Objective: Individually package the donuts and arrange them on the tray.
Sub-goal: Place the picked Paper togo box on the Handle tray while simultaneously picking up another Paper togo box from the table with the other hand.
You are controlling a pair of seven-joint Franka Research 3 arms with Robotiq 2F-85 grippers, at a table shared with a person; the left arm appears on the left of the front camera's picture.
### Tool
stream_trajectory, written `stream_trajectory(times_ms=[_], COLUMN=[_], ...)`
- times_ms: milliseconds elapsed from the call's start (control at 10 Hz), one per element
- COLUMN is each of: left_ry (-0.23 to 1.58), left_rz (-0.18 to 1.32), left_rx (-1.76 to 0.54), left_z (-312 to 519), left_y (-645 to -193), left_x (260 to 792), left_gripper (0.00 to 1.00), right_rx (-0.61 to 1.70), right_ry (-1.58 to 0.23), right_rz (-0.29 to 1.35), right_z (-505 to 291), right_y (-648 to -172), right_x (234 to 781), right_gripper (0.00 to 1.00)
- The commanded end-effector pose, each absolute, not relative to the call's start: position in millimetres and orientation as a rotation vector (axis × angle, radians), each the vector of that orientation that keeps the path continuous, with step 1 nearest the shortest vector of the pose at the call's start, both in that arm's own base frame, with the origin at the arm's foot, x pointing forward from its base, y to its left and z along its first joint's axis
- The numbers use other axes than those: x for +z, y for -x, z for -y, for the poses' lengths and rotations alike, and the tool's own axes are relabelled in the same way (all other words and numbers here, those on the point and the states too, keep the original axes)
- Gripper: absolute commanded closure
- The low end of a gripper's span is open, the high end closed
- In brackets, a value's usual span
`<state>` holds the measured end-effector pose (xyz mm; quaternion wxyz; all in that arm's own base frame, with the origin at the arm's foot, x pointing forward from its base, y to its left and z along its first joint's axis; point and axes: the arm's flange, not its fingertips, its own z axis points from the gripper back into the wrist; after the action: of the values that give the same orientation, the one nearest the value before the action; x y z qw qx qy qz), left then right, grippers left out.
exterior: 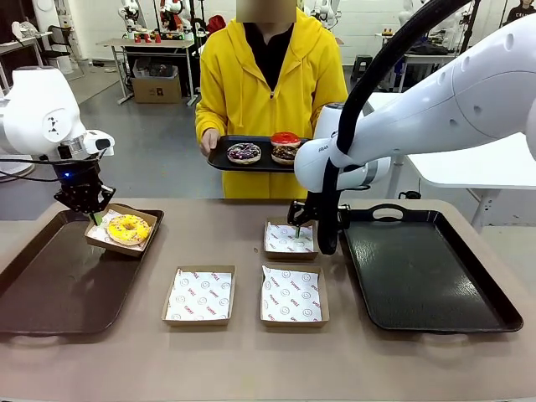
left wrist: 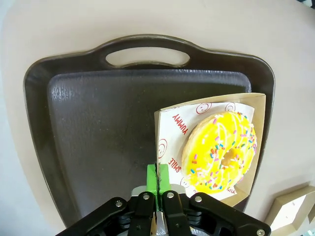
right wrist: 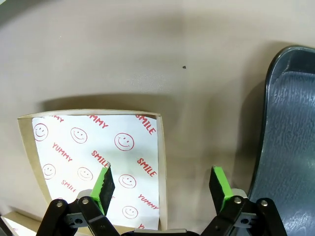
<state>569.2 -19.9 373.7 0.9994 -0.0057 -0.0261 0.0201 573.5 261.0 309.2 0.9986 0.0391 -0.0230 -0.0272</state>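
The left gripper pinches the rim of the carton, with the yellow donut at its two o'clock. The right gripper, fingers spread, straddles the wall of the empty carton.

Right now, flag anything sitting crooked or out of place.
The box holding the yellow donut sits askew over the left tray's far corner, riding the rim and overhanging it, not flat inside the tray.

The yellow donut has white stripes and coloured sprinkles; its box is brown, with white paper showing red smiley faces and red words; the tray is dark brown; the desk is tan; the pads are green; the person's coat is yellow.
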Motion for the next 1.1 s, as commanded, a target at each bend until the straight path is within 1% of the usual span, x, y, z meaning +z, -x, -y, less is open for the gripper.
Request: stream_trajectory(times_ms=[0, 100, 200, 300, 400, 500, 600, 700, 800, 1000], left_ry=[-0.007, -0.002, 0.000, 0.001, 0.004, 0.007, 0.013, 0.020, 0.028, 0.042], left_rz=[0.067, 0.066, 0.064, 0.062, 0.058, 0.056, 0.050, 0.046, 0.039, 0.036], left_rx=[0.053, 0.049, 0.045, 0.040, 0.039, 0.035, 0.033, 0.031, 0.031, 0.031], left_z=[18.4, 18.8, 18.9, 18.5, 18.2, 17.8, 17.5, 17.3, 17.0, 16.6], left_y=[-573.3, -573.2, -573.1, -572.8, -572.8, -572.6, -572.7, -572.5, -572.4, -572.2], left_x=[376.5, 377.3, 377.2, 376.9, 376.6, 376.6, 376.5, 376.2, 376.0, 377.0], left_gripper=[0.44, 0.44, 0.00, 0.41, 0.00, 0.00, 0.00, 0.03, 0.00, 0.00], right_rx=[-0.060, -0.062, -0.066, -0.067, -0.067, -0.068, -0.072, -0.073, -0.072, -0.075], right_ry=[-0.056, -0.055, -0.056, -0.053, -0.049, -0.041, -0.038, -0.036, -0.039, -0.042], right_rz=[0.089, 0.095, 0.105, 0.111, 0.118, 0.126, 0.126, 0.124, 0.120, 0.114], right_z=[-267.2, -267.9, -268.3, -268.8, -269.5, -270.1, -270.1, -270.0, -270.1, -269.6], right_y=[-577.7, -576.1, -575.1, -574.0, -572.5, -571.5, -572.5, -572.6, -572.6, -572.8], right_x=[309.6, 312.1, 314.3, 316.0, 318.0, 319.4, 319.4, 319.1, 318.7, 318.0], right_gripper=[0.57, 0.58, 1.00, 1.00, 1.00, 0.86, 0.96, 1.00, 1.00, 1.00])
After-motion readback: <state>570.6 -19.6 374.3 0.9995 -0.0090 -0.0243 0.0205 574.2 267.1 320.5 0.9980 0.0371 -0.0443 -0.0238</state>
